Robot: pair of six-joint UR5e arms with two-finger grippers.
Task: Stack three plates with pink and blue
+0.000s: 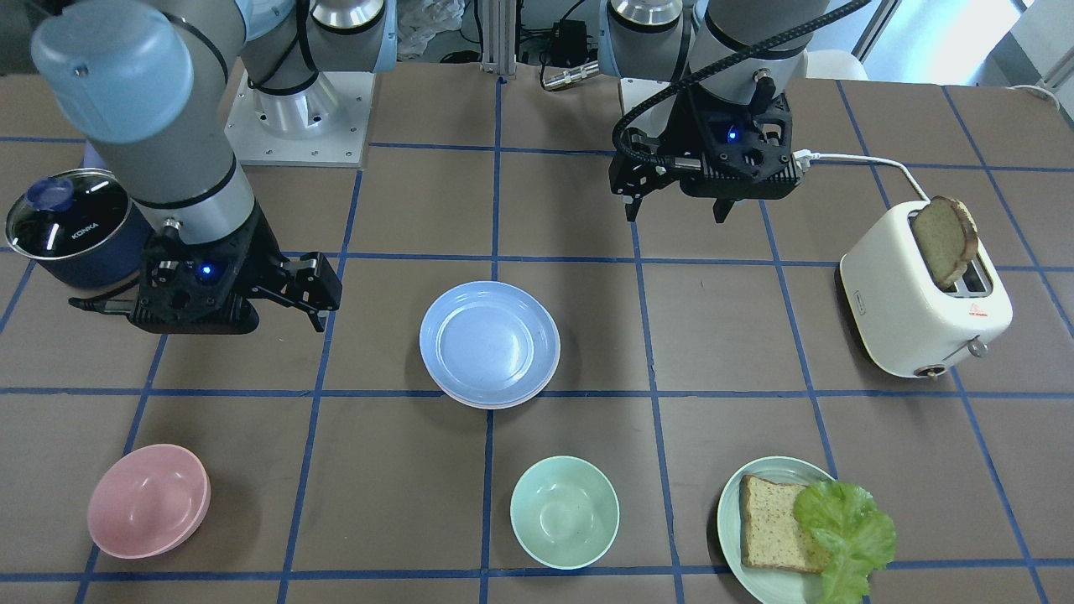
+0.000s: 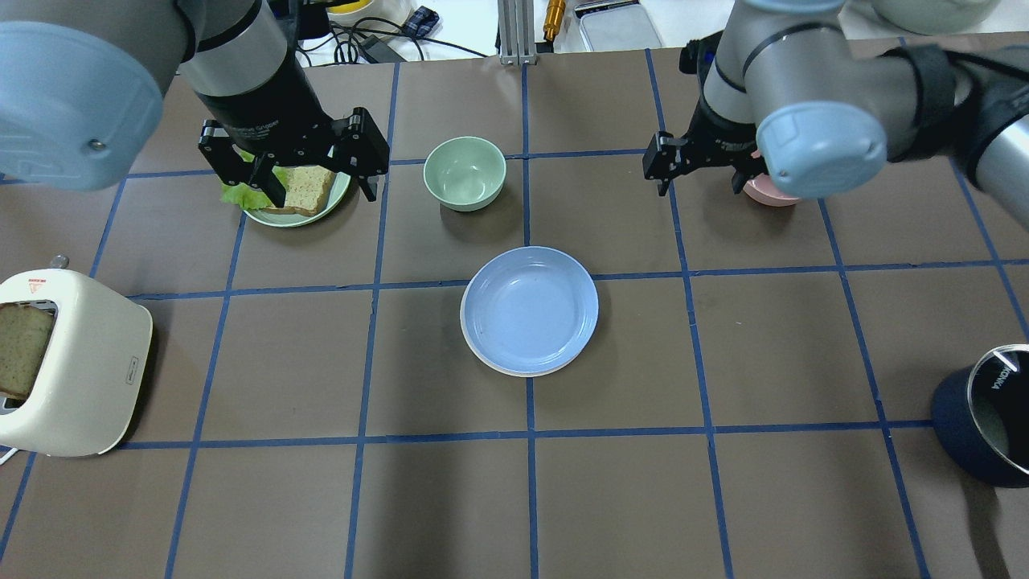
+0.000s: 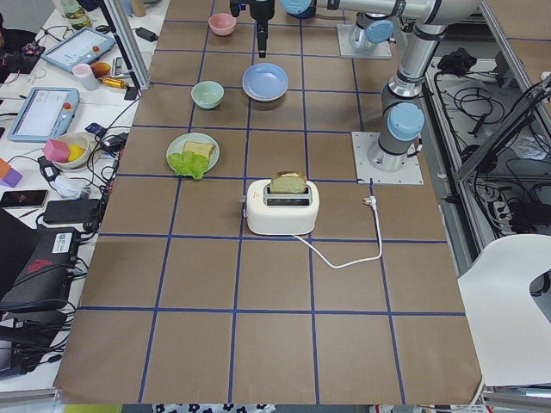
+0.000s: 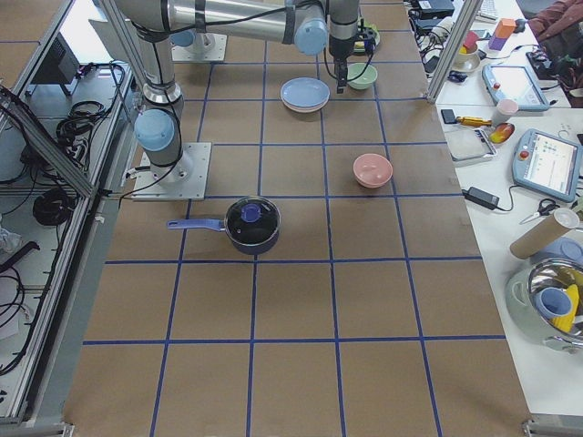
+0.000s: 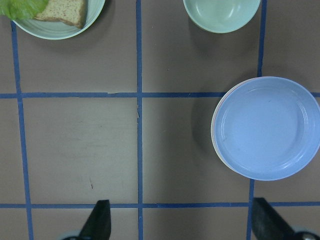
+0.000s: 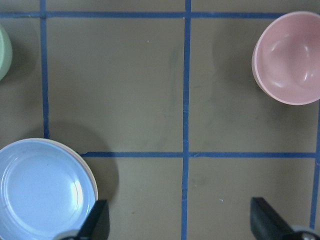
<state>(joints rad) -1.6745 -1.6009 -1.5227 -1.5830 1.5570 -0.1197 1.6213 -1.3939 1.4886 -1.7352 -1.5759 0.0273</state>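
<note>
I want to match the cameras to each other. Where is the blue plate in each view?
Front-facing: blue plate at centre.
Overhead: centre.
Exterior left: top middle.
Exterior right: top middle.
Left wrist: right side.
Right wrist: bottom-left corner.
Shared landmark: the mint bowl nearby.

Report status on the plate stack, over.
Left gripper open, empty. Right gripper open, empty. Blue plate on top, pale rim beneath. Mint bowl nearby, not touching.

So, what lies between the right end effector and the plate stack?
Only bare table crossed by blue tape, clear in the overhead view. The right end effector is open, off the stack.
</note>
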